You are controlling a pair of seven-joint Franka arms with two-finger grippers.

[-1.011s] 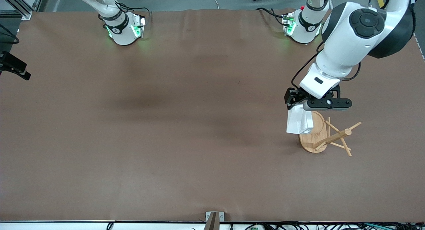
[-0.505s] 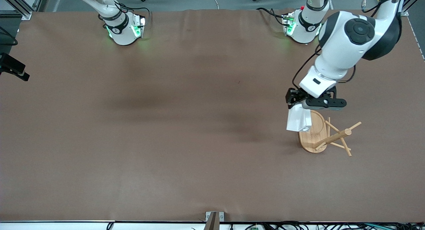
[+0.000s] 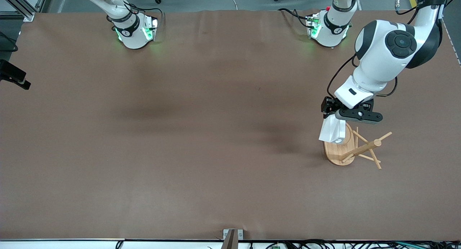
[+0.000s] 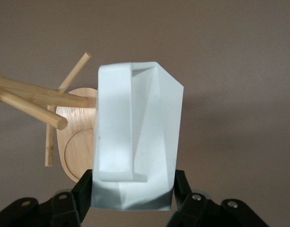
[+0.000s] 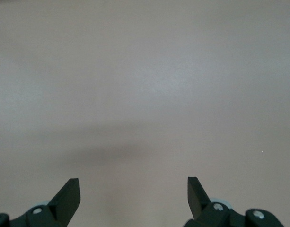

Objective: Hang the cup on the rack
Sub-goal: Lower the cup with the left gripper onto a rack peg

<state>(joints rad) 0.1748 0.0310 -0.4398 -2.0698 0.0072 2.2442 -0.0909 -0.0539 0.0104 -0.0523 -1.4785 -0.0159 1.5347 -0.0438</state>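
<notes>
Your left pincer (image 3: 333, 116) has the cup (image 3: 333, 131) clamped over the rack (image 3: 351, 148); miss the handle hole and a peg could tip it. Your right pincer (image 5: 133, 193) waits, spread over bare tabletop (image 5: 145, 85).

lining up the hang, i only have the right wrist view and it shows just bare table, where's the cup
Observer: The left gripper holds the cup in the air over the rack.
Operator: is it on a peg yet
Observer: No. In the left wrist view the cup is beside the pegs, none through its handle.
Operator: where's the rack standing
Observer: Toward the left arm's end of the table, upright on its oval base.
</notes>
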